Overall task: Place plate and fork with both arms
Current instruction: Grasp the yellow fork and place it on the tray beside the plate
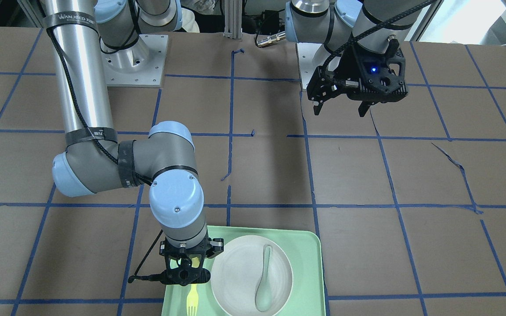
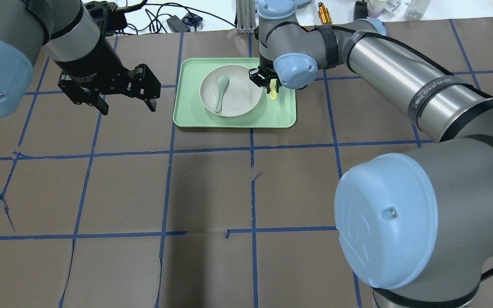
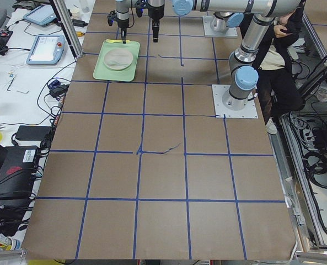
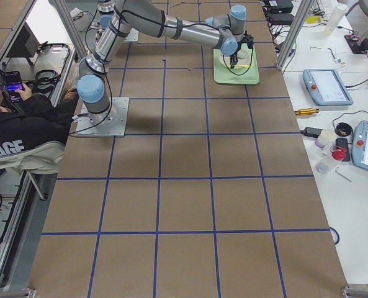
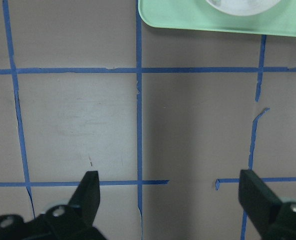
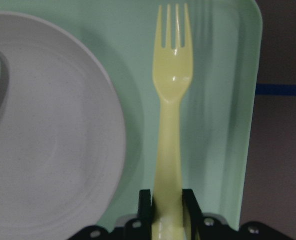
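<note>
The right gripper (image 1: 189,276) reaches down over the green tray (image 1: 305,263) at the far side of the table (image 1: 411,175) from the robot, and its two fingers (image 6: 147,200) are closed narrowly on the handle end of the yellow fork (image 6: 172,90). In the right wrist view the handle runs straight out from between the fingers, with the tines pointing away from the robot toward the tray's far rim. The fork sits over the bare strip of tray (image 6: 222,125) between the plate (image 6: 53,150) and the tray's edge on the robot's right – just beside the plate and not on it. Whether it rests on the tray or is held slightly above it cannot be told. The off-white plate (image 2: 240,96) lies flat in the middle of the tray (image 2: 285,115) with a pale green-grey spoon (image 2: 221,87) lying inside it, bowl end away from the robot. The left gripper (image 2: 127,108) hangs above the brown, blue-taped table on the robot's left of the tray, well apart from it. Its fingers (image 5: 90,192) are spread wide and there is nothing between them – only bare table shows below, with a corner of the tray at the top of the left wrist view.
</note>
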Robot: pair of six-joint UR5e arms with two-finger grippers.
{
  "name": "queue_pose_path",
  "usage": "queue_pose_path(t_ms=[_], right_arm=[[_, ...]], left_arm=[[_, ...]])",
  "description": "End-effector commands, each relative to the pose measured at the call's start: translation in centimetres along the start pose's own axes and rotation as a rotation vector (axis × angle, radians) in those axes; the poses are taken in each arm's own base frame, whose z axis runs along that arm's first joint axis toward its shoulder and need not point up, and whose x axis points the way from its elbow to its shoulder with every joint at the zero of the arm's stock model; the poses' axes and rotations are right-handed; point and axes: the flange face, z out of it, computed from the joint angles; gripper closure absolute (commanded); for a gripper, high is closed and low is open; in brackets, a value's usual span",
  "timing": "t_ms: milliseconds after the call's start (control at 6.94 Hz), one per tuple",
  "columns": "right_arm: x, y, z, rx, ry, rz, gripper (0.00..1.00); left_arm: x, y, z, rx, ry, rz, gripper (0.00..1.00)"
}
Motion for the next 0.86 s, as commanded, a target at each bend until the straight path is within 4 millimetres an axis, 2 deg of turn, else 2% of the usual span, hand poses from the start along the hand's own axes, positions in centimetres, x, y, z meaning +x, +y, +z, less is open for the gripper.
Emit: queue_pose_path(t_ms=[0,144,288,432,577,721], right_arm=[[1.1,0.3,3.9,-0.031,0.001,0.007,0.83],[1.0,0.3,4.0,-0.031,-0.004,0.0,0.68],[1.0,0.2,2.5,-0.017,-0.017,-0.001,0.01],[1.2,0.5,-0.9,0.013,-0.018,-0.013,0.0],[2.3,2.8,-6.0,-0.036,-0.003,-0.006,0.0],[4.4,5.8,-12.0,-0.043,0.004,0.012,0.0]], left_arm=[[0.0,0.0,0.1,-0.001,0.0,0.0,0.0],[0.0,0.0,0.1,-0.001,0.0,0.0,0.0],[0.0,0.0,0.1,-0.001,0.0,0.0,0.0],[0.0,0.0,0.1,-0.003,0.0,0.0,0.0],[0.0,0.0,0.0,-0.002,0.0,0.0,0.0],[0.0,0.1,0.0,-0.005,0.0,0.0,0.0]])
